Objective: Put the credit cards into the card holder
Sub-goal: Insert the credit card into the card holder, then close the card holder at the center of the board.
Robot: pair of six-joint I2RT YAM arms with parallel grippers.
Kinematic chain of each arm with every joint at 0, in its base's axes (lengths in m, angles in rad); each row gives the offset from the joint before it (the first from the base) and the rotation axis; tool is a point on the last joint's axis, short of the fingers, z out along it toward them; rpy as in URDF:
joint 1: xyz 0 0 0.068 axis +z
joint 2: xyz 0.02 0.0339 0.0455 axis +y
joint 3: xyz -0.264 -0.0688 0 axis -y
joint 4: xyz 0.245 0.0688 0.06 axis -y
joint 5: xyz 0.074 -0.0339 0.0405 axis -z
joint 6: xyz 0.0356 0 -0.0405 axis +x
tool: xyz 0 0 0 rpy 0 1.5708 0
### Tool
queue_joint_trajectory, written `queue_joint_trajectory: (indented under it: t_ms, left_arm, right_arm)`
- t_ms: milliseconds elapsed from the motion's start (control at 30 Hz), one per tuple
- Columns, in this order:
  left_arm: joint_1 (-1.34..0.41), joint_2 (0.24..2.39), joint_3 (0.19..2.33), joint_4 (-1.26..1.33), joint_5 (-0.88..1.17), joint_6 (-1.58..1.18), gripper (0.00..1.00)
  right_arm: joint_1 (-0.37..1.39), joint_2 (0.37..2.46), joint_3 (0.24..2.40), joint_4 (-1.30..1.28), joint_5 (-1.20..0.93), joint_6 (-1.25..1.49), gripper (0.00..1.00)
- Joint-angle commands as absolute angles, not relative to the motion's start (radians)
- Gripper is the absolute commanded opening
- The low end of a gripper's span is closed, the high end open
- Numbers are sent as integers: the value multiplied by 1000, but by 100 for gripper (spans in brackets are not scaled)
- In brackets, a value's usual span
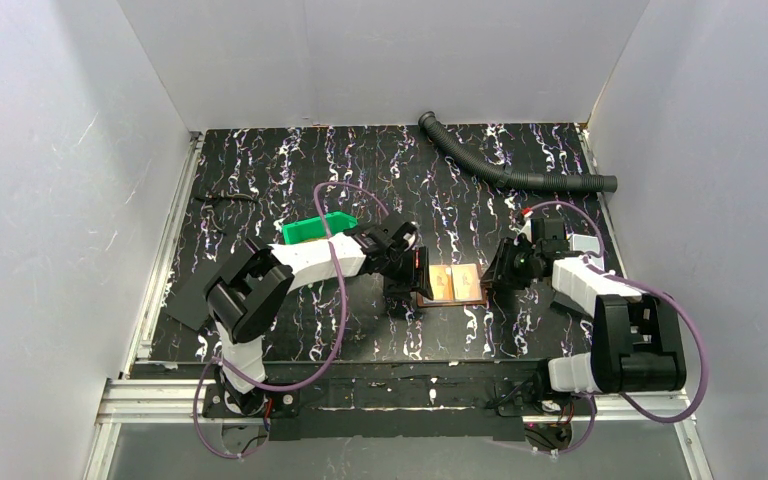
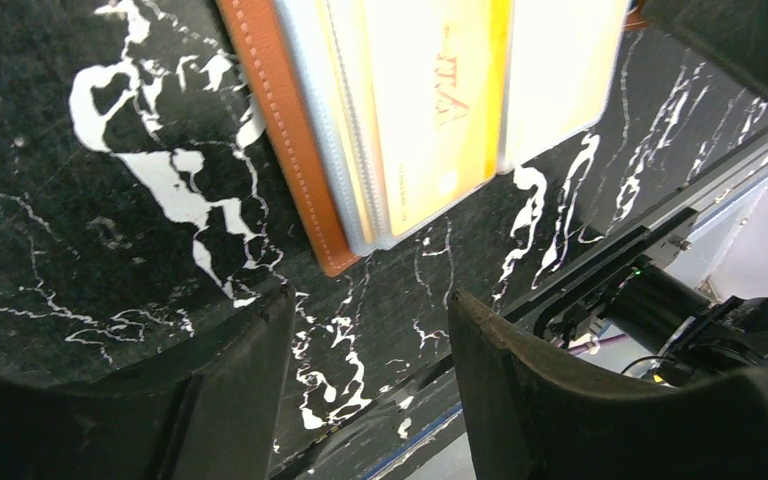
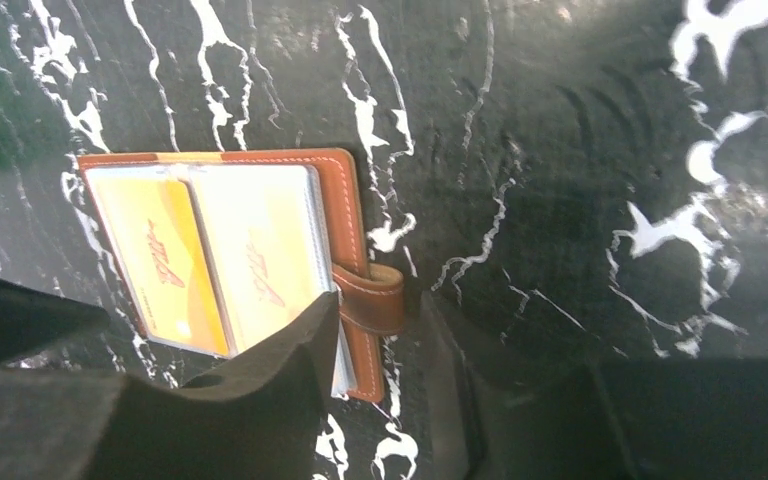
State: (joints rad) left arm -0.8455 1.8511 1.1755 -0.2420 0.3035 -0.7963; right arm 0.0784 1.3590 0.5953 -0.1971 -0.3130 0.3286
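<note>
Left gripper (image 2: 370, 305) hangs parted and empty just left of the card holder (image 2: 288, 130), which lies open flat with yellow credit cards (image 3: 160, 260) in its pockets. Right gripper (image 3: 385, 345), also parted, straddles the holder's snap tab (image 3: 372, 298). Closing there could drag the holder or fold it askew.
</note>
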Motion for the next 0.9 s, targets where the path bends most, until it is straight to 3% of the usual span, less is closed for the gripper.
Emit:
queue_joint_trajectory:
  t_ms: [0,300,600,867]
  left_arm:
    - [-829,1817,1145,-272,305,-784,57]
    - [-826,1786,1130,-243,352,-780,57]
    - [-810,1733,1118,-214,377,-777,57]
    - [-776,1641,1020,93,618,-876,60]
  right_arm:
    - [74,1402,591,-123,-342,325,38]
    - [74,1248,620,-226,-366,288,8]
    - [79,1169,725,-377,-535,279,5]
    - [112,1183,730,-263,-793,409,8]
